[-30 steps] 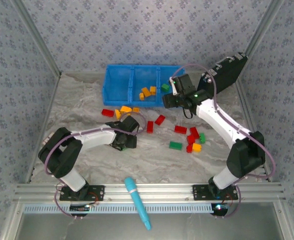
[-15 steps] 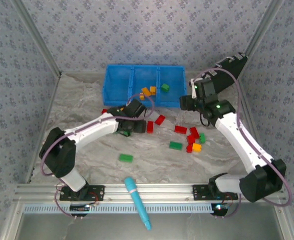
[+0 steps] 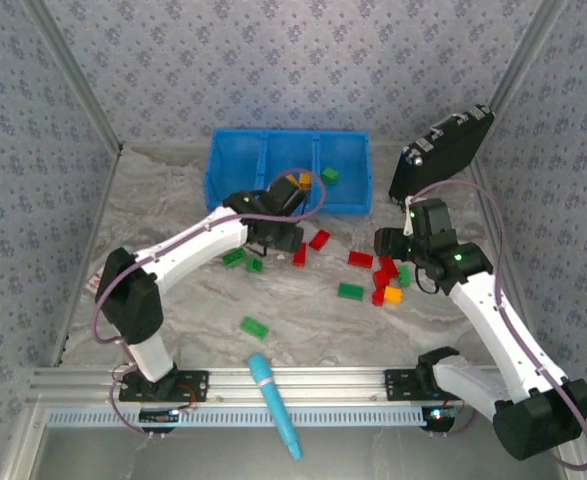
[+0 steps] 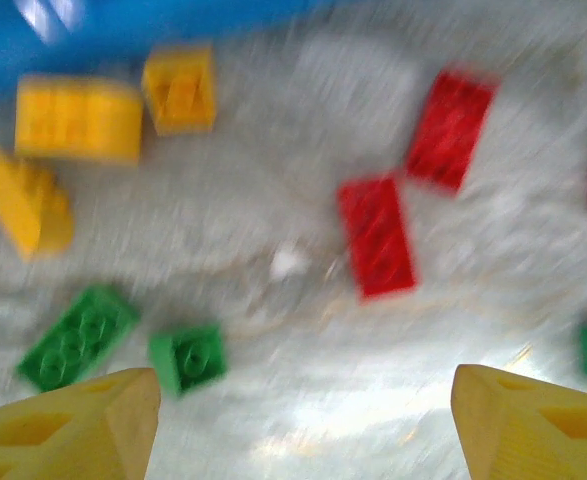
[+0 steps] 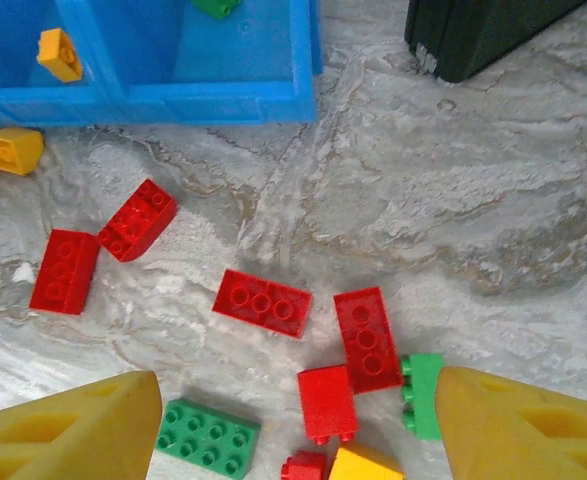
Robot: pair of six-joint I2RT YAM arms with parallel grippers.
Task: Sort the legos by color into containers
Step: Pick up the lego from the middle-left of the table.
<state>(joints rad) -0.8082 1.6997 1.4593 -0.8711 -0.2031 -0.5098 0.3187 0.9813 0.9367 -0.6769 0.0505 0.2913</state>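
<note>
the sorting is judged to be partly done. orange-yellow bricks (image 3: 295, 183) are seen in the middle compartment of the blue bin (image 3: 228, 190), and a green brick (image 3: 330, 175) in its right compartment. the red bricks that can be seen all lie loose on the table (image 3: 173, 210) in front of the bin, among more green and yellow ones.

the step in hand is taken to be an approach for a fresh pick by both arms. the left gripper (image 4: 305, 400) is spread wide with nothing between its fingers. it is held above two red bricks (image 4: 375, 235) and two small green bricks (image 4: 188, 358), though that view is blurred. the right gripper (image 5: 298, 400) is likewise wide open and empty, hung over a cluster of red bricks (image 5: 367, 338) with a green one touching it.

for the next move, one brick must be singled out, the fingers lowered on either side of it, then closed. in the cluster, touching neighbours may be dragged along. the left compartment is presumed to be meant for red.

no brand, label or writing can be read on the bin, the bricks or the black case (image 3: 443, 150).
</note>
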